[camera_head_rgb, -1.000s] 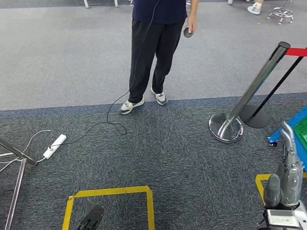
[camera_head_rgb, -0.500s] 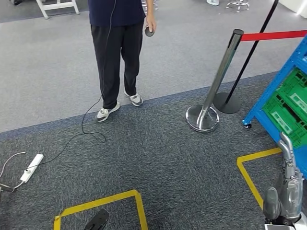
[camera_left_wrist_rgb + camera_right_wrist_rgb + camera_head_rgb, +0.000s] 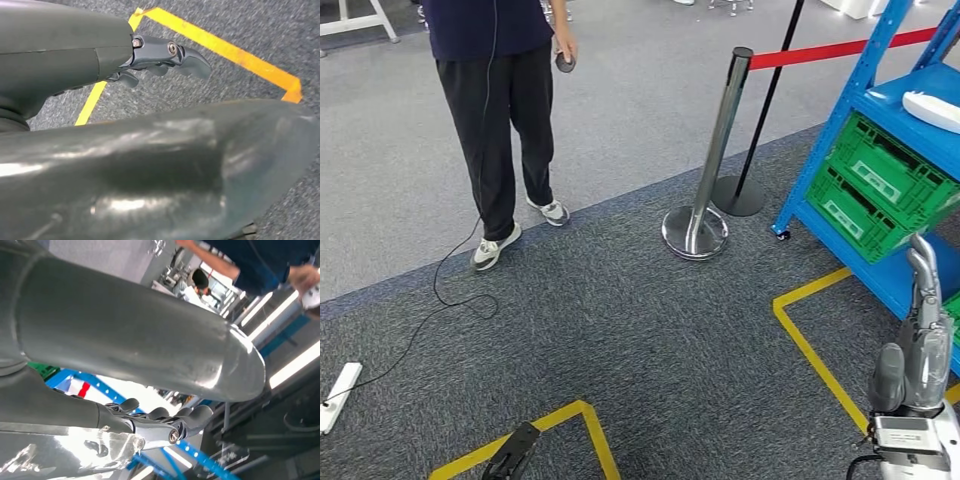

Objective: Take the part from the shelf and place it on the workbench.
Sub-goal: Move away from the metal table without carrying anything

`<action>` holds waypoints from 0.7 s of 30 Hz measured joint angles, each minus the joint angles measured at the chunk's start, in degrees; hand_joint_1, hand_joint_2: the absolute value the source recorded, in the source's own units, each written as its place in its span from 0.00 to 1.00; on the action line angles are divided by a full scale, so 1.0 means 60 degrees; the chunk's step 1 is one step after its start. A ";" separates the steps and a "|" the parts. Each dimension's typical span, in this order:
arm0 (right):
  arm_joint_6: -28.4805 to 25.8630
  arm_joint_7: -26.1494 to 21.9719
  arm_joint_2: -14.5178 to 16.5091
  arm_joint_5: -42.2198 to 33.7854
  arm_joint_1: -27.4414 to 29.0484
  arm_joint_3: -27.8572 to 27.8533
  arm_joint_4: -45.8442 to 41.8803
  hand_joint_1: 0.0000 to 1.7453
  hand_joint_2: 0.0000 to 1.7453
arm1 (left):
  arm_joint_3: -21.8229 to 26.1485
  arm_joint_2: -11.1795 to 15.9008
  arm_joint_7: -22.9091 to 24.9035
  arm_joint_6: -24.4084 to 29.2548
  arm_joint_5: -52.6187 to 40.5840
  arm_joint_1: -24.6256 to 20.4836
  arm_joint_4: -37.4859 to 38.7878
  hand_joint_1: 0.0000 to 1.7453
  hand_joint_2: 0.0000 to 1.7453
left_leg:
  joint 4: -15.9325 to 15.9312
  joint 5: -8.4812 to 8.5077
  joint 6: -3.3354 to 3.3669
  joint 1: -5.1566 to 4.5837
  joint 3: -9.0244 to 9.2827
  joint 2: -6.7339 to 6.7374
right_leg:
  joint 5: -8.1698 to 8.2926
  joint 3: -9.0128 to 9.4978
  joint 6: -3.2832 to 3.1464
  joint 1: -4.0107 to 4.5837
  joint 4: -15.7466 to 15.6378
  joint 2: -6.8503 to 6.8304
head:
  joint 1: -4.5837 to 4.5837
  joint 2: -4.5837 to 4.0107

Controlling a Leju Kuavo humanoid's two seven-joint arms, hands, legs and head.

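Observation:
A white part (image 3: 933, 108) lies on the upper blue board of the shelf (image 3: 839, 118) at the far right of the head view. Green crates (image 3: 878, 185) fill the level below it. My right hand (image 3: 920, 345) is raised low at the right, short of the shelf, its fingers apart and holding nothing. In the right wrist view its dark fingers (image 3: 162, 422) stretch out with nothing in them. My left hand (image 3: 512, 452) hangs low over the carpet. The left wrist view has its fingers (image 3: 166, 52) straight above yellow tape (image 3: 226, 47), holding nothing.
A person (image 3: 497, 110) stands at the back left holding a small controller, with a cable (image 3: 448, 290) trailing to a power strip (image 3: 339, 395). A chrome stanchion (image 3: 712, 150) with a red belt stands left of the shelf. Yellow tape (image 3: 810, 345) marks a square before the shelf.
The camera has turned to the right: the person and stanchion slid left in the picture, and the blue shelf with the white part came into view. My hands hold the same pose.

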 joint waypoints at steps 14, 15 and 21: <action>0.0068 0.0141 -0.0029 -0.0137 -0.0167 0.0085 0.0217 0.00 0.00 | 0.0084 0.0048 0.0000 0.0054 0.0017 0.0177 0.0004 0.00 0.00 | 0.1963 -0.0522 -0.0381 0.0067 -0.1078 -0.0862 | 0.0264 0.0377 -0.0406 -0.0034 -0.0834 0.1161 | -0.0115 0.0000; 0.0072 0.0143 -0.0029 -0.0140 -0.0160 0.0085 0.0226 0.00 0.00 | 0.0089 0.0054 -0.0001 0.0054 0.0012 0.0172 0.0004 0.00 0.00 | 0.1314 -0.0182 -0.0381 0.0098 -0.0785 -0.1077 | 0.0274 0.0372 -0.0368 -0.0043 -0.0828 0.1301 | -0.0116 0.0000; 0.0095 0.0151 -0.0035 -0.0185 -0.0034 0.0095 0.0258 0.00 0.00 | 0.0116 0.0067 -0.0044 0.0043 -0.0004 0.0133 0.0002 0.00 0.00 | 0.0037 0.0176 -0.0187 0.0137 -0.0217 -0.1254 | 0.0338 0.0118 -0.0019 -0.0097 -0.0802 0.1721 | -0.0129 0.0000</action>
